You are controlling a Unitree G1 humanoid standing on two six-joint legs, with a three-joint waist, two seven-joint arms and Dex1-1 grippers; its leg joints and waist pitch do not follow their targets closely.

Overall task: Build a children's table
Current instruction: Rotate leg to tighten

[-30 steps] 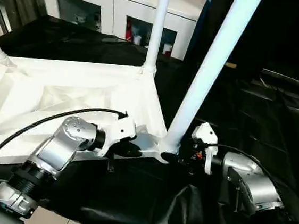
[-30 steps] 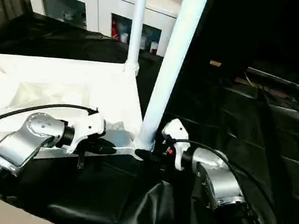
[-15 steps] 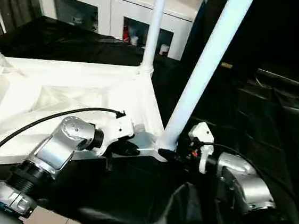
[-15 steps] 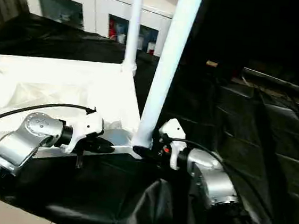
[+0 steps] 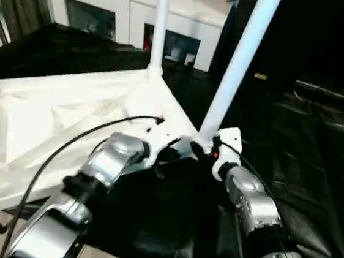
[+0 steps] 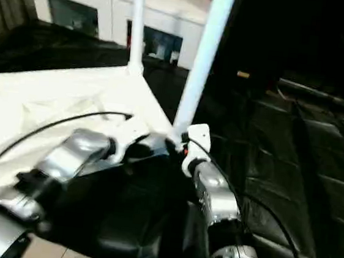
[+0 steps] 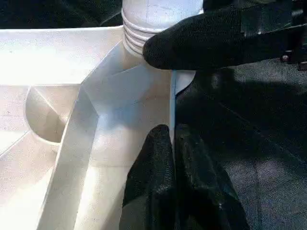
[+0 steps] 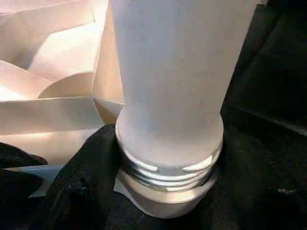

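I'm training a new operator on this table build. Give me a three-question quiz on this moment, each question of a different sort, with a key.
1. True or false: the table top lies with its ribbed underside up.
2. Multiple choice: the left gripper is shut on (A) the table top's rim, (B) a loose leg, (C) the black cloth.
3. Fill in: the right gripper sits at the threaded base of the near ____, at the corner socket.

Key: 1 true; 2 A; 3 leg. A second leg stands in the far corner, in front of the white cabinet. The right wrist view shows the near leg's threads above the socket, so it looks not fully seated.
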